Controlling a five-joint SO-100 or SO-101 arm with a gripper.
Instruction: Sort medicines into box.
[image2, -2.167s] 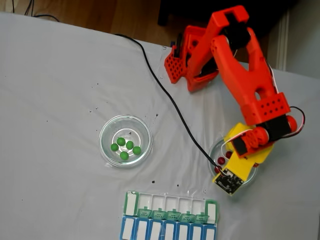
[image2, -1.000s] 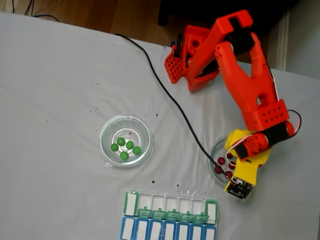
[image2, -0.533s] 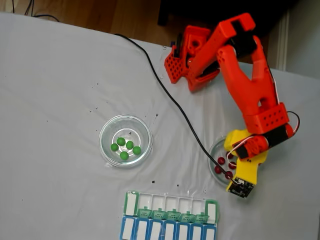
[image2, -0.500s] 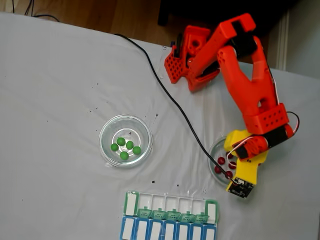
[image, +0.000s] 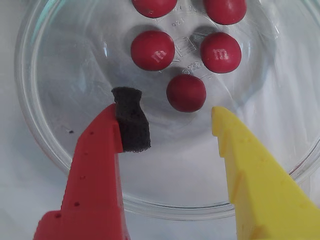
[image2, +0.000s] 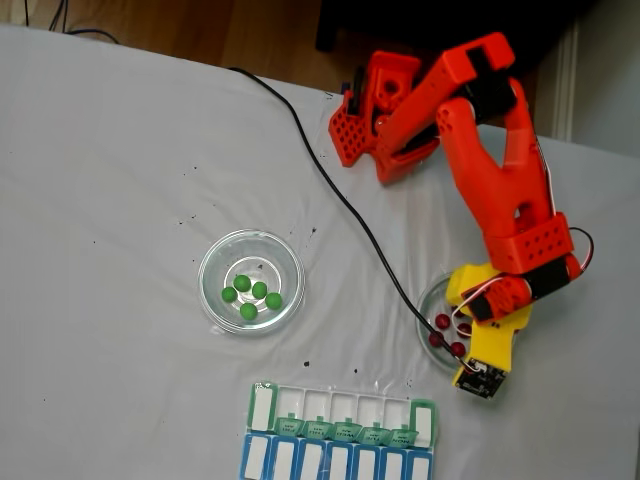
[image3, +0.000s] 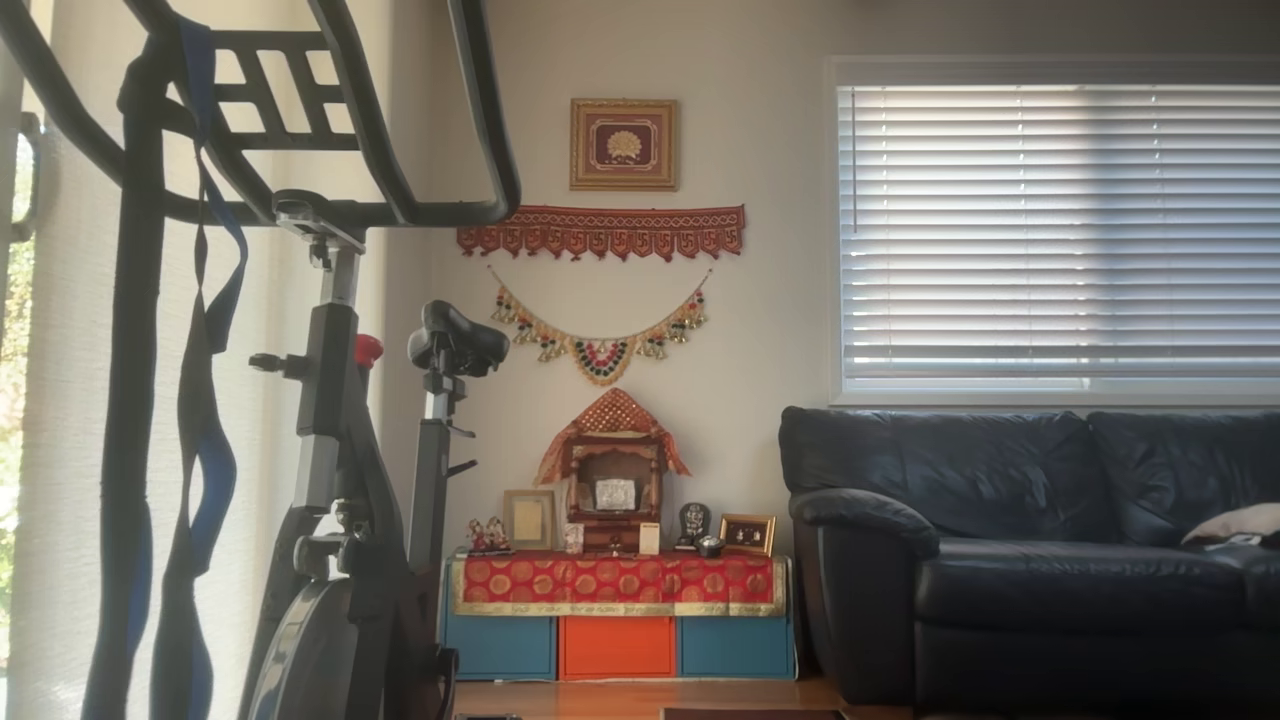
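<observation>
Wrist view: gripper spread wide over a clear glass dish, grasping nothing; red finger with black foam pad at left, yellow finger at right, nearest dark red ball lying between and just beyond the tips, touching neither. Four more red balls farther in, two of them stamped with a white "m". Fixed view: same dish near the right edge of the white tablecloth, arm reaching down over it. Second glass dish with five green balls near the cloth's middle. Pill organizer's green row at the bottom edge, middle five lids open, end lids shut, white compartments showing no balls, blue row adjoining below. Black cable running across the cloth to the gripper.
</observation>
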